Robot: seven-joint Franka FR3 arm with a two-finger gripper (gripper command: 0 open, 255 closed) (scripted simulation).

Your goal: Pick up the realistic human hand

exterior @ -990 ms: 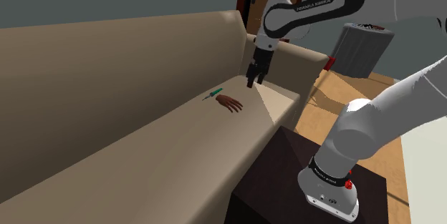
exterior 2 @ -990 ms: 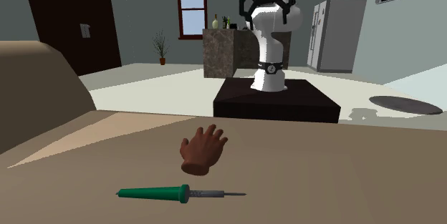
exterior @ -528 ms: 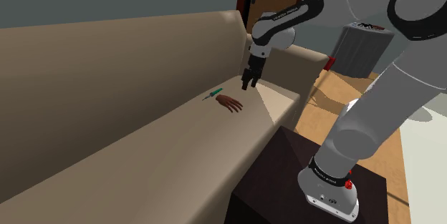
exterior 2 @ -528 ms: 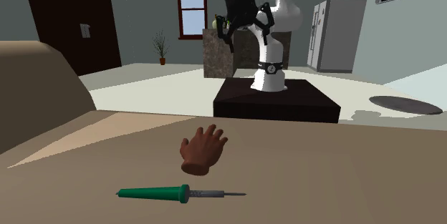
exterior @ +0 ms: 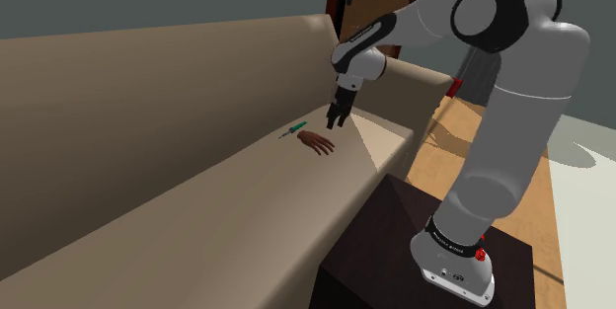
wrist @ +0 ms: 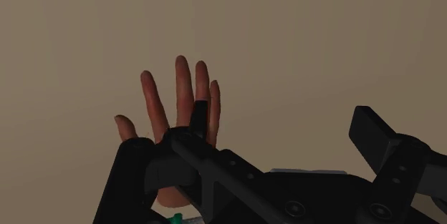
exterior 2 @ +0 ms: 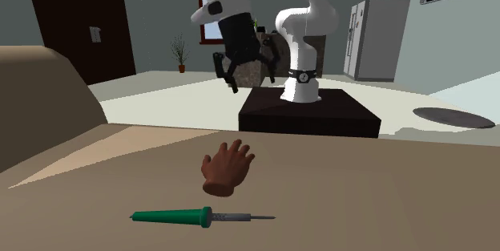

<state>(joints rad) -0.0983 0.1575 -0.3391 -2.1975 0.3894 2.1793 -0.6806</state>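
Note:
A brown, lifelike human hand lies flat on the beige sofa seat, fingers spread. In the second exterior view the hand has its fingers pointing toward the stand. My black gripper hangs open above the seat, just off the hand toward the shoulder view's right, touching nothing. From the second exterior view the gripper is well above and behind the hand. Through the wrist view the hand lies below and partly behind one finger of the open gripper.
A green-handled soldering iron lies just beyond the hand, near the backrest; it shows again as the soldering iron. The sofa armrest rises at the seat's end. My dark stand adjoins the sofa's front edge.
The arm has swung over, carrying the gripper down and toward the shoulder view's left, closer to the hand. The jaws stayed open. Hand and soldering iron have not moved.

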